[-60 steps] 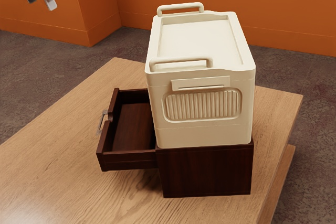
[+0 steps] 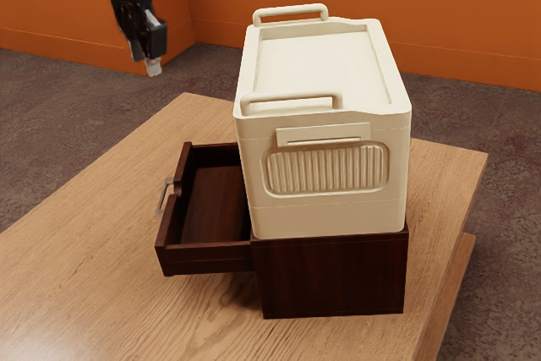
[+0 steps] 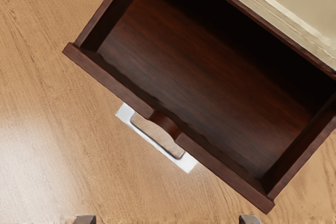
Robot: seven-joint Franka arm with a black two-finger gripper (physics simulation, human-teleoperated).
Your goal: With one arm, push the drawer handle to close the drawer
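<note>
Observed tool [image 2: 145, 63] shifted toward the exterior view's right and lower since the earlier frame. Found released, fingers spread, well apart from metal handle [image 2: 161, 202]. Confirmed handle mounted mid-front on dark wooden drawer [image 2: 207, 200], standing open toward the exterior view's left from cabinet [image 2: 330, 276]. Logged cream two-handled container [image 2: 325, 124] atop cabinet, on wooden table [image 2: 84, 234].

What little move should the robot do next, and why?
Probably bring the pincer down toward the outer side of the handle, ready to push: the drawer sticks out open, and the pincer hangs up high, away from the handle.
</note>
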